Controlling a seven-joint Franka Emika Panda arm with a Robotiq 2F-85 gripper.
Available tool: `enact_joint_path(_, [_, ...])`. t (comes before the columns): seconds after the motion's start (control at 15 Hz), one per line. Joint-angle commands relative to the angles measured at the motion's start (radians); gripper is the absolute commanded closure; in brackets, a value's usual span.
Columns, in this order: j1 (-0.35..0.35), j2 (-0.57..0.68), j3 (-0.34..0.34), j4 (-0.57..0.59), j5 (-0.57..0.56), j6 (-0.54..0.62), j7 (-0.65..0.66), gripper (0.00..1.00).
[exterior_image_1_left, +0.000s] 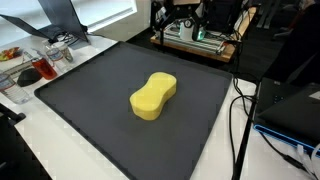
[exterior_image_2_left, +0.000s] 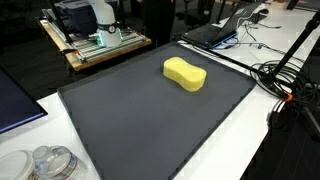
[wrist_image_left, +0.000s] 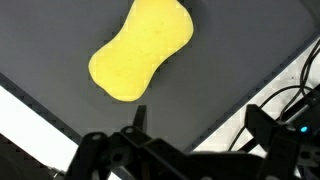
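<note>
Dark mat (exterior_image_1_left: 95, 105) carries a yellow sponge (exterior_image_1_left: 153, 96) near its middle; we see the gripper (wrist_image_left: 197, 125) hovering clear of it (fingers spread wide, pinching nothing) over the mat's edge.

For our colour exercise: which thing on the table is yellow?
The sponge, alone on the black mat; the containers off the mat are clear or red.

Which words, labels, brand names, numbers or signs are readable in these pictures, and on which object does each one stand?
No text can be read in any view.
The yellow sponge is plain, without print.
The dark mat carries no marking.
The equipment on the wooden cart may bear labels, but they are too small and blurred to read.
</note>
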Motion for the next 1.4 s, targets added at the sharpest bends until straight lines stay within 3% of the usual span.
enact_joint_path(0.0, [-0.014,0.080,0.020,0.013,0.001,0.096,-0.023,0.00])
enact_joint_path(0.2, [-0.016,0.143,0.016,-0.001,0.004,0.157,0.018,0.00])
enact_joint_path(0.73, [-0.034,0.217,-0.051,-0.127,0.003,0.305,0.274,0.00])
enact_joint_path(1.07, [-0.017,0.265,-0.099,-0.130,-0.011,0.323,0.496,0.00])
enact_joint_path(1.33, [-0.019,0.282,-0.123,-0.139,-0.008,0.348,0.582,0.00])
